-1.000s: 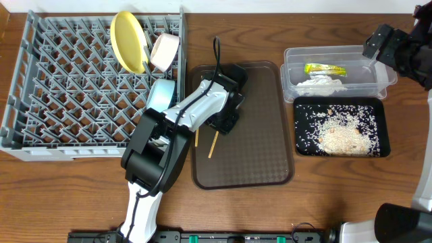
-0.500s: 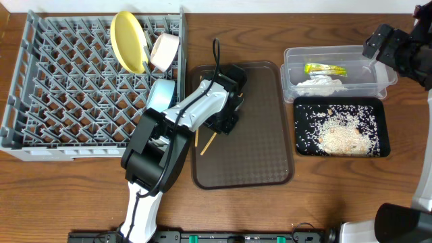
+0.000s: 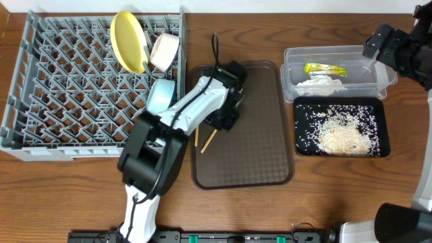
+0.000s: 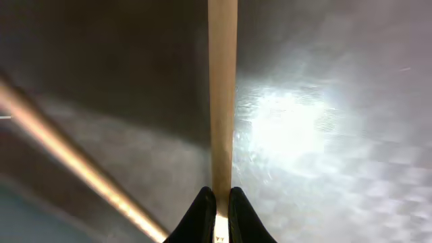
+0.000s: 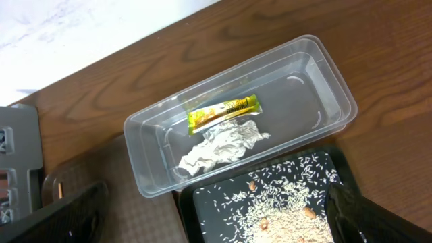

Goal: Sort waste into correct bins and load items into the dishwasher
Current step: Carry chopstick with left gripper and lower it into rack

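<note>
On the brown rectangular serving tray (image 3: pixel 256 155), near its left edge, the left gripper (image 3: pixel 226 121) (image 4: pixel 216 209) has its jaws closed on the middle of a thin wooden chopstick (image 3: pixel 208 140) (image 4: pixel 222 101). In the left wrist view the two dark fingertips (image 4: pixel 200 214) pinch the pale stick, which runs straight away from them over the shiny tray surface. A second chopstick (image 3: pixel 196 138) (image 4: pixel 74 172) lies just beside it, slanted, and apart from the jaws.

The large grey plastic dish rack (image 3: pixel 67 94) stands at the left on the wooden counter (image 3: pixel 337 196). A round yellow plate (image 3: pixel 128 40) stands on edge in it, with a pinkish-white bowl (image 3: pixel 164 52) next to it and a light blue bowl (image 3: pixel 160 96) at the rack's right wall.

At the right, the clear plastic rectangular tub (image 3: pixel 337 50) (image 5: pixel 324 61) holds a small yellow-green foil wrapper (image 3: pixel 325 69) (image 5: pixel 223 113) and crumpled white paper (image 3: pixel 320 83) (image 5: pixel 219 148), touching each other. The wrapper carries dark print, but it is too small to read. The flat black tray (image 3: pixel 304 145) (image 5: pixel 202 202) just beside the tub holds whitish-tan rice scraps (image 3: pixel 341 131) (image 5: pixel 283 202).

The right gripper (image 3: pixel 379 42) (image 5: pixel 216 191) hangs above the tub's far right corner, its jaws spread wide and holding nothing.
</note>
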Robot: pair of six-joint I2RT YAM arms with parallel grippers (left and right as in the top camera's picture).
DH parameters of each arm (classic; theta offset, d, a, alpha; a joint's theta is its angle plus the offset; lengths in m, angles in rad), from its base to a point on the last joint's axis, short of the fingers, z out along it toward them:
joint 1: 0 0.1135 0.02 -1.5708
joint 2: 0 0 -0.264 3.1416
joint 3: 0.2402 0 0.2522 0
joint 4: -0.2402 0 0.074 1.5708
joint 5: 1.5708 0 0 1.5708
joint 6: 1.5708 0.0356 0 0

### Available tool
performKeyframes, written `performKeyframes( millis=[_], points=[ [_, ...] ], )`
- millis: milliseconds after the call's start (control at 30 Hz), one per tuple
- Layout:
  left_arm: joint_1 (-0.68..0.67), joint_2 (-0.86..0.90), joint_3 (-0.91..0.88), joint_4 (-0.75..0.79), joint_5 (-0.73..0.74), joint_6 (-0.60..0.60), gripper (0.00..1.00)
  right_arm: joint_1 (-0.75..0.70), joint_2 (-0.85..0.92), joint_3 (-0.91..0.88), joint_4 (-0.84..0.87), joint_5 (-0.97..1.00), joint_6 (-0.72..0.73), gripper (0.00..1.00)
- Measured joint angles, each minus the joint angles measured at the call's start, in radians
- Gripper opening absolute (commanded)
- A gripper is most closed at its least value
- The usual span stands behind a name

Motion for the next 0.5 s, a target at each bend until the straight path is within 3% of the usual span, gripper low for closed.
performKeyframes(
  millis=[267, 500],
  points=[
    [0.045, -0.184, 0.012, -0.035, 0.0, -0.034, 0.08, 0.0, 0.0, 0.0, 0.0, 0.0, 0.0, 0.99],
    [0.232, -0.358, 0.04, -0.091, 0.0, -0.063, 0.08, 0.0, 0.0, 0.0, 0.0, 0.0, 0.0, 0.99]
  ],
)
